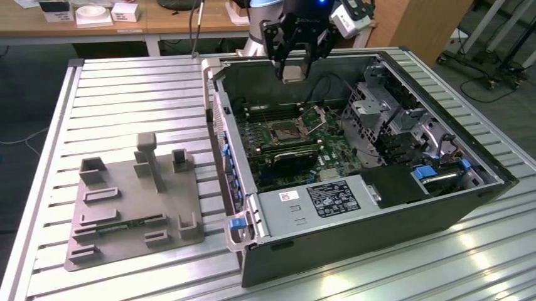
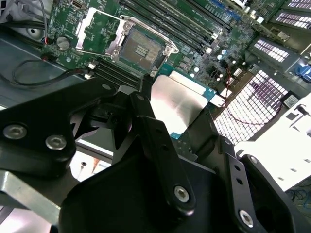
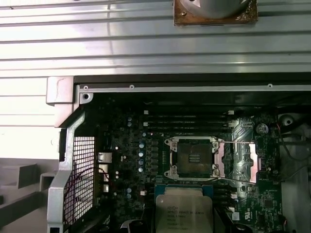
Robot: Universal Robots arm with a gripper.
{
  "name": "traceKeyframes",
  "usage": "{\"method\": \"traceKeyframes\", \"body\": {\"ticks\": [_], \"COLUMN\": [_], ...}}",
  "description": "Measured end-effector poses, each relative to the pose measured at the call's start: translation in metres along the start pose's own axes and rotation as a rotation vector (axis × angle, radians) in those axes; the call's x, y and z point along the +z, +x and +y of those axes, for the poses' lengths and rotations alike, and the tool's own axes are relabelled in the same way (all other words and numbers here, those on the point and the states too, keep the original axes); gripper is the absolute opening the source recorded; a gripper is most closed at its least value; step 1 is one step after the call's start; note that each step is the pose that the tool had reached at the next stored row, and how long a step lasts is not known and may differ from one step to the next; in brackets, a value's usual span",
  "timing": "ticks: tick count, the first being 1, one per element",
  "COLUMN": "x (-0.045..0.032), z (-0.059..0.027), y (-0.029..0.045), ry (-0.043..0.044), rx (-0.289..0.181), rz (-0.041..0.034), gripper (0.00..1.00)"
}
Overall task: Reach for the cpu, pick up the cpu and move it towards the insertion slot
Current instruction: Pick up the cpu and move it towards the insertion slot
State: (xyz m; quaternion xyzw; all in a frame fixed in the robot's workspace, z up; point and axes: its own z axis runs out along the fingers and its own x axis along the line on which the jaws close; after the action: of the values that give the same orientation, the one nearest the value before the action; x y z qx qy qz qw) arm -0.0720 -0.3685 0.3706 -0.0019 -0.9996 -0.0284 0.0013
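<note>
Now the hand [image 1: 292, 69] pinches the cpu [image 1: 292, 73] between its fingers, hovering above the open case, at about twelve o'clock from the insertion slot [image 1: 287, 130].

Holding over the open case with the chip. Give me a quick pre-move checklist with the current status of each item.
1. Cpu held in the end effector: ok, fingers closed on its edges in the second wrist view.
2. Insertion slot open: ok, the hinged frame plate is swung aside and the dark centre is exposed.
3. Slot free of objects: ok, nothing lies in it in both wrist views.
4. Cpu over the slot: not ok, in the exterior view the end effector hangs above the case's far wall, away from the slot.
5. Cpu corner orientation matches slot: cannot tell.
</note>
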Motion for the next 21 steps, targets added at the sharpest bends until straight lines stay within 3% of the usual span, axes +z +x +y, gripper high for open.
{"method": "traceKeyframes", "body": {"ticks": [21], "x": [0.0026], "z": [0.0065], "y": [-0.0038], "ry": [-0.0001], "rx": [0.0], "rz": [0.0], "gripper": [0.55]}}
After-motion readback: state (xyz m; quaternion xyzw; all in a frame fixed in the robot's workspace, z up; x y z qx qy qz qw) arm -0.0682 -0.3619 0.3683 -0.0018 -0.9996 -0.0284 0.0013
